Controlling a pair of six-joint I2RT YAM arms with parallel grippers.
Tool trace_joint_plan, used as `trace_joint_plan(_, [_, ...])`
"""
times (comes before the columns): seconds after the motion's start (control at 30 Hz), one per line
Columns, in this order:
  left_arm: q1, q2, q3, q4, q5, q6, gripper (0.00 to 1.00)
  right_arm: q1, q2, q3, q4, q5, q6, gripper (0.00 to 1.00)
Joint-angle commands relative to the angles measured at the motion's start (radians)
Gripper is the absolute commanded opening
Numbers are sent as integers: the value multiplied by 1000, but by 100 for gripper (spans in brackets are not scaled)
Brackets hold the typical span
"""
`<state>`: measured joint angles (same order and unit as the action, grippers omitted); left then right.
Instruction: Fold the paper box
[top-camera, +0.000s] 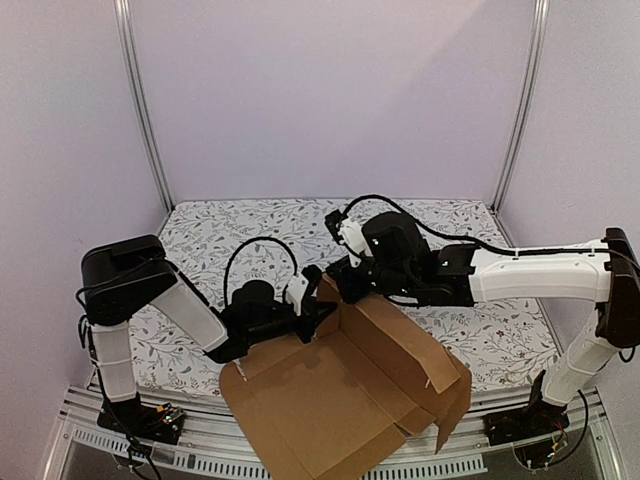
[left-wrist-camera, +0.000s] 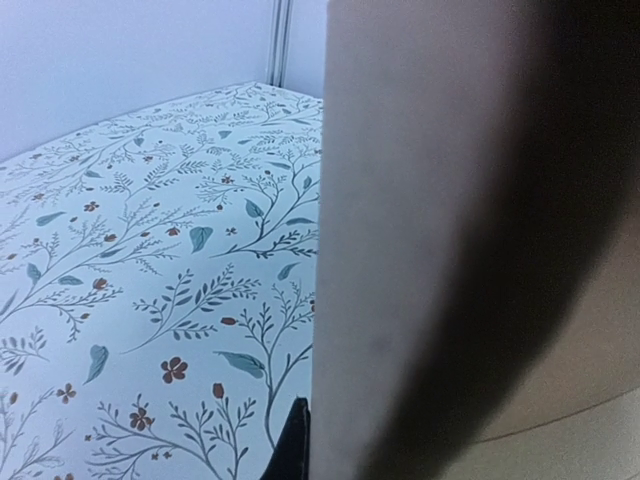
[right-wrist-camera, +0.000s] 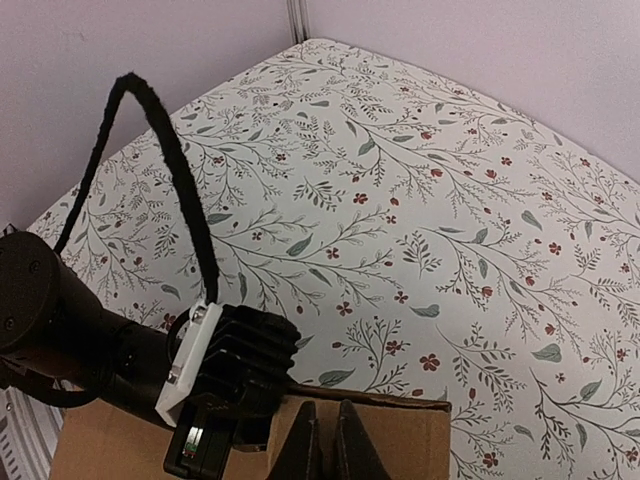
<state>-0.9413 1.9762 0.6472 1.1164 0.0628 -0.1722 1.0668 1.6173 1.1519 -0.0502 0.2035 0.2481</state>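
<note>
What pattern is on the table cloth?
Table cloth: white, green sprigs, small red flowers; best in left wrist view.

I find the table covered edge to edge by a white cloth printed with leafy sprigs and small red flowers. One item rests on it: a brown cardboard box, opened out, overhanging the near edge.

top: high, near side, looking down-forward | left wrist: tight against paper box | right wrist: close above its rim | shared: floral cloth
</note>
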Motion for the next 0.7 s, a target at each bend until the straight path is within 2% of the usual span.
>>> trace_joint_plan(0.0, [6, -19, -22, -64, -60, -1, 0, 7, -57, -21, -82, 23, 4, 9])
trace_joint_plan(0.23, [5, -20, -9, -63, -108, 19, 0, 7, -80, -21, -90, 31, 6, 13])
trace_joint_plan(0.33, [5, -21, -7, -62, -125, 15, 0, 7, -59, -23, -91, 27, 8, 2])
trace_joint_plan(0.4, [4, -20, -11, -61, -130, 8, 0, 7, -46, -27, -91, 23, 8, 0])
trace_joint_plan(0.67, [5, -6, -38, -40, -126, -4, 16, 8, -28, -51, -91, 10, 16, 0])
